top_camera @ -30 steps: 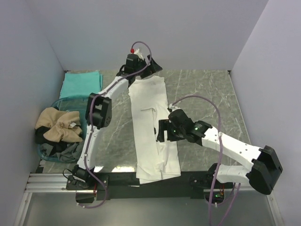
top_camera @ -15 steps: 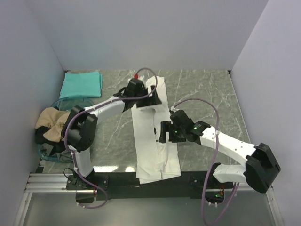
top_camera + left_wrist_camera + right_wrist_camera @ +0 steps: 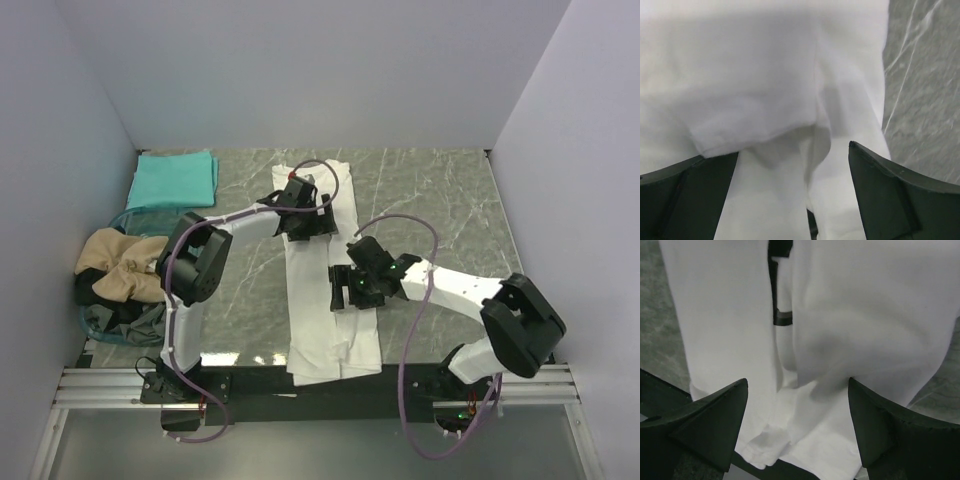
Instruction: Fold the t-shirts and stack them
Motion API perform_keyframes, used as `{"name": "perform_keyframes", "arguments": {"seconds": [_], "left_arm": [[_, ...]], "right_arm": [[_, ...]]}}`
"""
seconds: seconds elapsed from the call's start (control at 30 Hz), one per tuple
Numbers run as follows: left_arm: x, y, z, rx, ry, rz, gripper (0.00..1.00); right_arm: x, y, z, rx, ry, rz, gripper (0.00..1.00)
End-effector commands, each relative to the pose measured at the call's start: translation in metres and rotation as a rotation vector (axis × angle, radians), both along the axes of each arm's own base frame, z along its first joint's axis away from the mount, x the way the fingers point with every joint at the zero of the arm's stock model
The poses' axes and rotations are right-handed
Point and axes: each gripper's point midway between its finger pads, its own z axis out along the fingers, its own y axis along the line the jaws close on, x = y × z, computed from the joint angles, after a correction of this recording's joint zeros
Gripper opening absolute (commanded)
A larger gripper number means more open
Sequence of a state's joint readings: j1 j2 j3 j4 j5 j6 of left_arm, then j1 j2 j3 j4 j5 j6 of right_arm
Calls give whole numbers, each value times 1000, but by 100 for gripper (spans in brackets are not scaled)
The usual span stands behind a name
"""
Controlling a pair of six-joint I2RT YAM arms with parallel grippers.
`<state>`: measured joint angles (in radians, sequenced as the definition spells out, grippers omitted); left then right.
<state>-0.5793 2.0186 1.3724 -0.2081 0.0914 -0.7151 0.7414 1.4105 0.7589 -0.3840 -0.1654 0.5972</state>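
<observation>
Fingers (image 3: 890,200) of both arms gape empty over white t-shirt (image 3: 320,325) on wall-enclosed marble table (image 3: 440,200).

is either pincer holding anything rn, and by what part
Nothing is held. The left pincer and right pincer are both open over the white t-shirt, gripping no part of it.

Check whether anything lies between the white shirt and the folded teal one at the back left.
Only bare table lies between the white t-shirt and the teal t-shirt; the left arm crosses above it.
</observation>
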Motion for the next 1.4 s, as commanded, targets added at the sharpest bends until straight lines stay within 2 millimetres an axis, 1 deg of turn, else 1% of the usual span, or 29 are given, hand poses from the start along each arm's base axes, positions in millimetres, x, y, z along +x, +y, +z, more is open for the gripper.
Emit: {"name": "perform_keyframes", "arguments": {"seconds": [0.0, 0.07, 0.1, 0.13, 0.17, 0.2, 0.23, 0.27, 0.3, 0.33, 0.43, 0.47, 0.5, 0.53, 0.6, 0.67, 0.7, 0.77, 0.8, 0.83, 0.87, 0.9, 0.93, 1.07, 1.13, 1.17, 1.27, 1.3, 1.37], "left_arm": [[18, 10, -26, 85, 15, 43, 99], [36, 12, -23, 67, 6, 56, 99], [40, 16, -36, 79, 29, 64, 99], [46, 19, -39, 70, 37, 68, 99], [58, 16, -33, 56, 16, 66, 99], [61, 17, -45, 62, 35, 64, 99], [67, 18, -46, 55, 42, 64, 99], [76, 12, -38, 43, 27, 55, 99], [76, 13, -44, 55, 43, 57, 99], [78, 11, -40, 50, 32, 56, 99], [84, 6, -26, 26, -7, 54, 100], [86, 5, -19, 26, -20, 54, 99], [86, 8, -12, 35, -25, 61, 99], [87, 8, -6, 37, -37, 61, 99], [84, 10, 12, 42, -72, 71, 99], [74, 10, 19, 58, -84, 71, 99], [73, 12, 34, 69, -117, 87, 99], [55, 10, 36, 106, -105, 70, 99], [50, 10, 47, 106, -118, 69, 99], [42, 7, 49, 109, -119, 69, 99], [30, 9, 42, 120, -102, 64, 99], [24, 7, 54, 102, -122, 60, 99], [16, 4, 54, 101, -124, 53, 99], [-16, 8, 49, 88, -101, 53, 100], [-27, 0, 47, 58, -99, 25, 99], [-38, 1, 37, 56, -72, 15, 99], [-52, 3, 19, 58, -31, 6, 99], [-56, 4, 15, 57, -18, 4, 99], [-64, 8, 1, 62, 10, 8, 99]], "right_arm": [[18, 7, 1, -11, -23, -17, 87], [30, -5, -7, -71, -27, -66, 87], [38, -5, -4, -74, -40, -69, 87], [42, -8, -7, -80, -32, -73, 87], [49, -8, -5, -71, -41, -77, 87], [60, -11, 0, -62, -57, -83, 86], [65, -11, 3, -59, -64, -79, 86], [68, -14, 4, -79, -62, -82, 86], [78, -12, 14, -85, -96, -72, 86], [80, -13, 20, -92, -110, -66, 86], [77, -8, 34, -67, -135, -30, 86], [74, -9, 43, -57, -157, -26, 86], [71, -13, 43, -71, -169, -19, 86], [64, -10, 52, -62, -199, 3, 86], [48, -13, 48, -76, -195, 39, 84], [27, -9, 50, -65, -198, 90, 84], [16, -12, 42, -75, -177, 98, 82], [-3, -9, 42, -61, -173, 130, 81], [-13, -12, 33, -67, -149, 133, 78], [-20, -9, 35, -43, -153, 147, 77], [-25, -9, 32, -37, -145, 153, 76], [-34, -8, 26, -36, -127, 170, 73], [-40, -6, 24, -34, -117, 184, 72], [-46, -17, 11, -134, -114, 190, 69], [-46, -15, 7, -159, -110, 202, 66], [-46, -14, 6, -167, -105, 208, 65], [-40, -14, 1, -215, -122, 212, 63], [-38, -12, 1, -224, -128, 217, 59], [-41, -10, -6, -248, -113, 241, 57]]}}
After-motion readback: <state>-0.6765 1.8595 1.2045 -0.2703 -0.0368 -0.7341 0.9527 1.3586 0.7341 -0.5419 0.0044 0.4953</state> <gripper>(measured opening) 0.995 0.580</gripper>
